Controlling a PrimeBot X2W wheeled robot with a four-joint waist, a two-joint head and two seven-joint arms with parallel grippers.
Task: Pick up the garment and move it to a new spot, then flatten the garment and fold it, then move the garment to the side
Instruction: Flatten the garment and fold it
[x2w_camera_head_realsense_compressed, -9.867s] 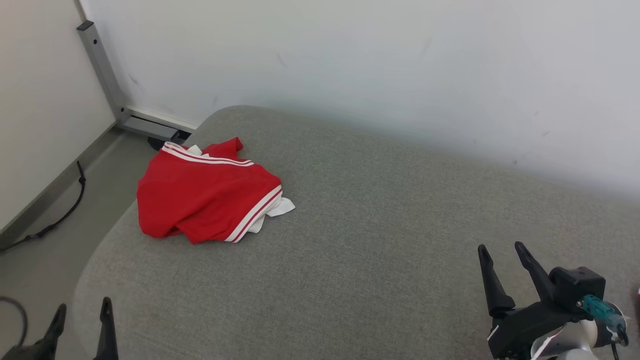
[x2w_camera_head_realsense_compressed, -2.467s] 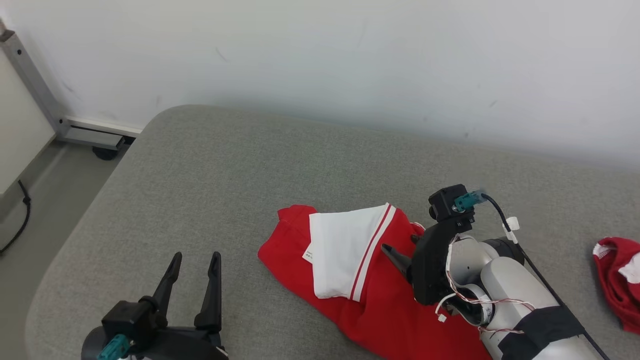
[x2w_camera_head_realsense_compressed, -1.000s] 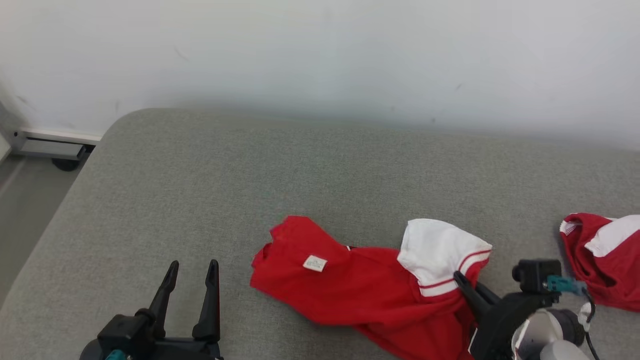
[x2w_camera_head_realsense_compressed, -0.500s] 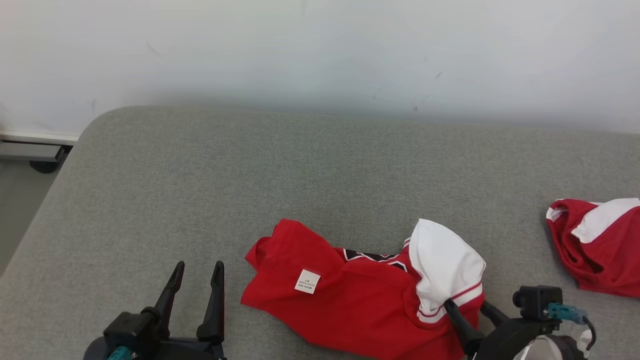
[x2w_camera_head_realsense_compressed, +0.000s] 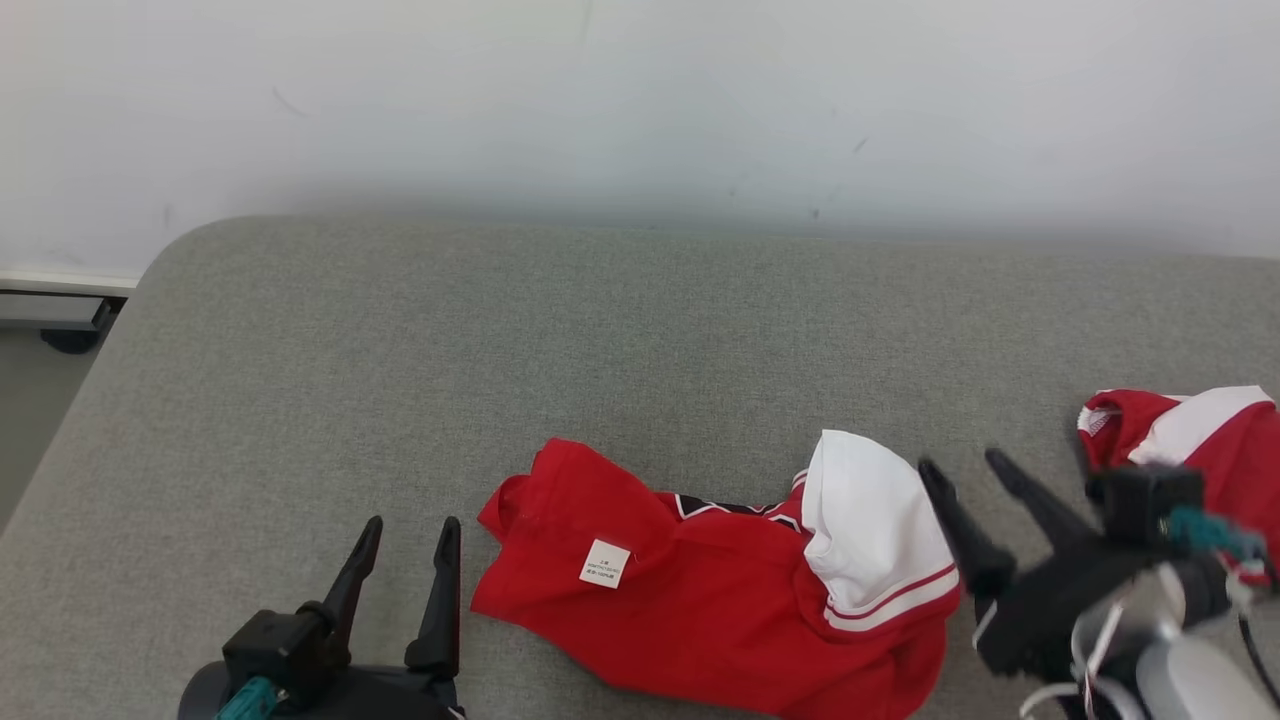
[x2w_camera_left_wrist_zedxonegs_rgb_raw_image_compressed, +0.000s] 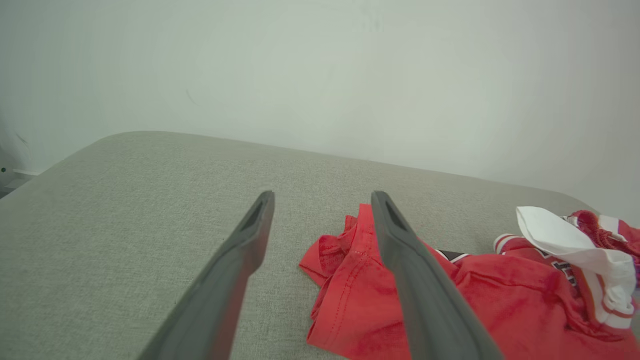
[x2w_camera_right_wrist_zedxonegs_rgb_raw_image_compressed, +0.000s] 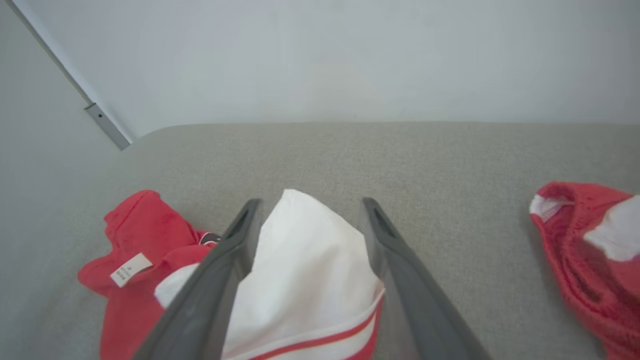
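The garment (x2w_camera_head_realsense_compressed: 700, 590) is red with a white, red-striped panel and a small white label. It lies crumpled on the grey cushion (x2w_camera_head_realsense_compressed: 600, 350), near the front. My right gripper (x2w_camera_head_realsense_compressed: 962, 465) hovers open just right of the white panel with nothing in it. In the right wrist view the white panel (x2w_camera_right_wrist_zedxonegs_rgb_raw_image_compressed: 310, 260) shows below and between the spread fingers of that gripper (x2w_camera_right_wrist_zedxonegs_rgb_raw_image_compressed: 310, 202). My left gripper (x2w_camera_head_realsense_compressed: 412, 530) stands open at the lower left, a little left of the garment's red edge. In the left wrist view the garment (x2w_camera_left_wrist_zedxonegs_rgb_raw_image_compressed: 475, 295) lies right of the open left gripper (x2w_camera_left_wrist_zedxonegs_rgb_raw_image_compressed: 324, 197).
A second red and white cloth (x2w_camera_head_realsense_compressed: 1190, 430) lies at the cushion's right edge, also seen in the right wrist view (x2w_camera_right_wrist_zedxonegs_rgb_raw_image_compressed: 590, 250). A pale wall (x2w_camera_head_realsense_compressed: 640, 100) runs behind the cushion. Beyond the rounded left end are the floor and a metal frame foot (x2w_camera_head_realsense_compressed: 50, 310).
My right gripper was shut on the garment's striped white edge; it has opened, let go and risen to the right. The garment has settled on the cushion. The camera has shifted slightly.
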